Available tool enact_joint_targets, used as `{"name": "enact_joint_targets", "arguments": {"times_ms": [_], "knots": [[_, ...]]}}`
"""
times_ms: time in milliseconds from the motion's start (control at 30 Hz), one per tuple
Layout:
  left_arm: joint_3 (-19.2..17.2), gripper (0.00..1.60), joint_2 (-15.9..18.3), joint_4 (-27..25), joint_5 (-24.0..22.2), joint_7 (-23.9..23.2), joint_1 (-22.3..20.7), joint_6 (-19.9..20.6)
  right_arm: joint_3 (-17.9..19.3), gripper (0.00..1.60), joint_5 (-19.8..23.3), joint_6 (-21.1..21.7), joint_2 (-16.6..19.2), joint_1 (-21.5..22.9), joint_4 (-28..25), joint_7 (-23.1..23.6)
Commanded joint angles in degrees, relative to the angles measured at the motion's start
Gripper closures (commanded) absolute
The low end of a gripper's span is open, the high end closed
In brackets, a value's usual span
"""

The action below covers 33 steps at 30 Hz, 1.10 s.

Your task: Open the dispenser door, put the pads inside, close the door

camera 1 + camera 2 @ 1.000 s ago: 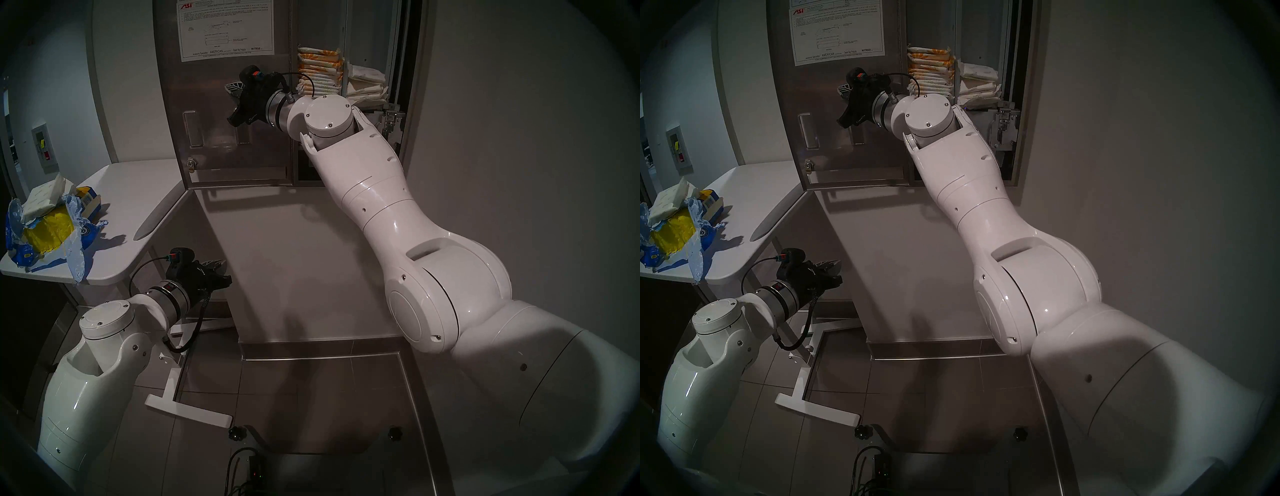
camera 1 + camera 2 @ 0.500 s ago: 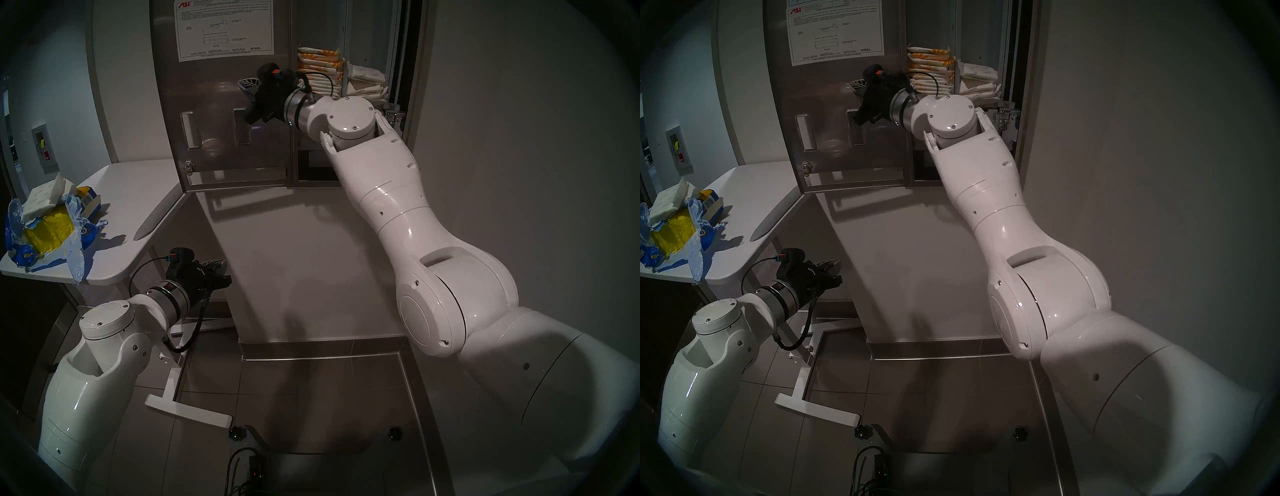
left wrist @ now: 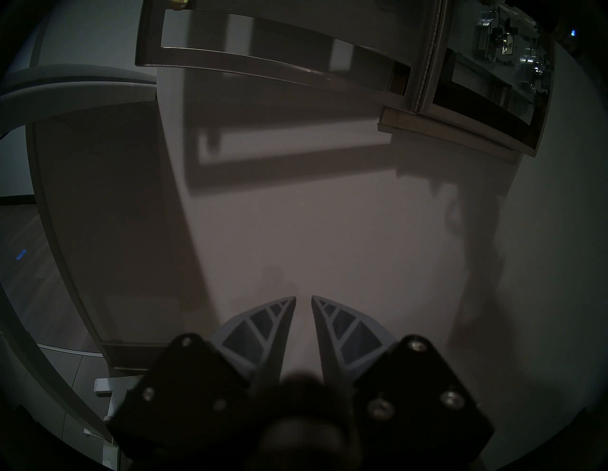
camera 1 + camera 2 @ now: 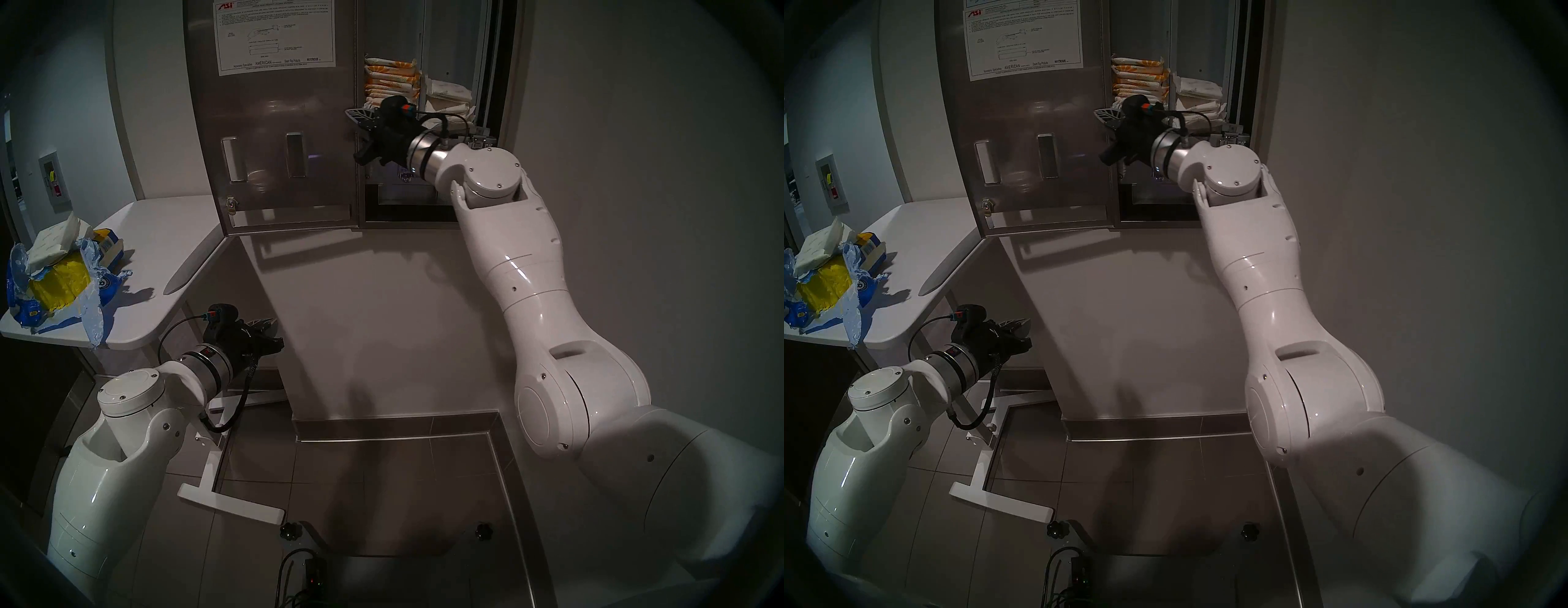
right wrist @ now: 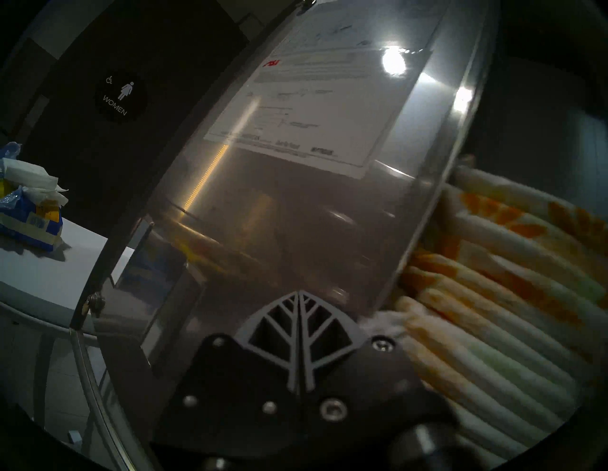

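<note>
Right gripper [image 4: 355, 115] pressed together, empty, at open door [image 4: 271, 127] edge; orange-print pads [image 4: 390, 80] behind. Door upright, long axis vertical; left gripper [image 3: 303, 301] slightly parted, empty.

Right arm: extended high, forearm angled up, right gripper [image 4: 355, 115] fingers pressed together, empty. Left arm: folded low, left gripper [image 4: 266, 326] fingers narrowly parted, empty.
</note>
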Motion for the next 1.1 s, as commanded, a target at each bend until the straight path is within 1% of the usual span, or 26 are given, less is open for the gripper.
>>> {"name": "enact_joint_targets", "arguments": {"times_ms": [0, 100, 133, 167, 200, 300, 367, 400, 433, 467, 500, 567, 600, 633, 667, 700, 733, 800, 867, 900, 933, 1000, 1033, 1067], "knots": [[-0.84, 0.9, 0.05, -1.22, -0.09, -0.12, -1.13, -0.64, 4.41, 1.6, 2.32, 0.19, 4.71, -2.8, -6.6, 1.5], [-0.82, 0.9, 0.02, -1.19, -0.03, -0.15, -1.14, -0.61, 6.44, 1.6, 3.08, 0.65, 6.37, -4.84, -8.25, 2.37], [-0.83, 0.9, 0.01, -1.18, -0.01, -0.16, -1.14, -0.6, 7.07, 1.6, 3.32, 1.11, 6.91, -6.29, -10.41, 2.82], [-0.82, 0.9, 0.01, -1.17, 0.01, -0.17, -1.14, -0.6, 7.79, 1.6, 3.69, 0.75, 7.21, -5.95, -8.84, 3.1], [-0.82, 0.9, -0.01, -1.17, 0.03, -0.18, -1.15, -0.59, 8.46, 1.6, 4.03, 1.11, 7.66, -7.23, -10.65, 3.56], [-0.82, 0.9, -0.03, -1.15, 0.08, -0.2, -1.16, -0.58, 10.31, 1.6, 4.71, 1.53, 8.89, -9.06, -11.78, 4.55], [-0.82, 0.9, -0.06, -1.15, 0.11, -0.22, -1.16, -0.58, 11.72, 1.6, 5.36, 2.28, 9.64, -10.96, -13.75, 5.46], [-0.83, 0.9, -0.07, -1.15, 0.13, -0.23, -1.17, -0.58, 12.3, 1.6, 5.72, 2.36, 9.93, -11.23, -13.51, 5.91], [-0.83, 0.9, -0.08, -1.15, 0.15, -0.24, -1.17, -0.57, 13.02, 1.6, 5.96, 2.98, 10.3, -12.48, -15.11, 6.24], [-0.83, 0.9, -0.09, -1.14, 0.16, -0.25, -1.17, -0.57, 13.49, 1.6, 6.22, 2.99, 10.58, -12.71, -14.8, 6.65], [-0.84, 0.9, -0.11, -1.15, 0.17, -0.26, -1.18, -0.57, 14.25, 1.6, 6.58, 3.52, 10.9, -13.79, -16.01, 7.2], [-0.85, 0.9, -0.14, -1.15, 0.19, -0.28, -1.18, -0.58, 15.46, 1.6, 7.32, 4.22, 11.34, -15.33, -17.43, 8.16], [-0.85, 0.9, -0.14, -1.15, 0.2, -0.29, -1.18, -0.58, 15.84, 1.6, 7.56, 4.24, 11.53, -15.58, -17.3, 8.56], [-0.86, 0.9, -0.16, -1.15, 0.21, -0.3, -1.19, -0.58, 16.48, 1.6, 7.87, 4.88, 11.71, -16.74, -18.72, 9.04], [-0.86, 0.9, -0.17, -1.16, 0.22, -0.31, -1.19, -0.58, 16.92, 1.6, 8.2, 4.96, 11.85, -17.02, -18.62, 9.52], [-0.87, 0.9, -0.19, -1.16, 0.23, -0.32, -1.19, -0.59, 17.63, 1.6, 8.53, 5.85, 11.96, -18.7, -21.16, 10.07], [-0.88, 0.9, -0.19, -1.17, 0.24, -0.33, -1.19, -0.59, 17.99, 1.6, 9.03, 5.47, 12.09, -18.06, -19.24, 10.71], [-0.9, 0.9, -0.22, -1.18, 0.26, -0.35, -1.2, -0.6, 19.11, 1.6, 9.62, 6.7, 12.21, -20.16, -22.13, 11.47], [-0.91, 0.9, -0.25, -1.18, 0.27, -0.37, -1.2, -0.6, 20.01, 1.6, 10.26, 7.15, 12.31, -20.96, -22.41, 12.28], [-0.91, 0.9, -0.26, -1.18, 0.28, -0.38, -1.2, -0.6, 20.59, 1.6, 10.46, 7.87, 12.29, -22.23, -24.04, 12.5], [-0.92, 0.9, -0.27, -1.18, 0.29, -0.39, -1.2, -0.6, 21.02, 1.6, 10.79, 7.94, 12.34, -22.47, -23.64, 12.91], [-0.94, 0.9, -0.29, -1.19, 0.3, -0.42, -1.2, -0.6, 22.05, 1.6, 11.21, 9.21, 12.23, -24.69, -26.25, 13.39], [-0.95, 0.9, -0.3, -1.2, 0.3, -0.43, -1.2, -0.61, 22.27, 1.6, 11.57, 8.95, 12.28, -24.3, -24.86, 13.83], [-0.96, 0.9, -0.32, -1.21, 0.3, -0.44, -1.2, -0.61, 22.75, 1.6, 11.57, 9.89, 12.14, -25.8, -27.01, 13.89]]}}
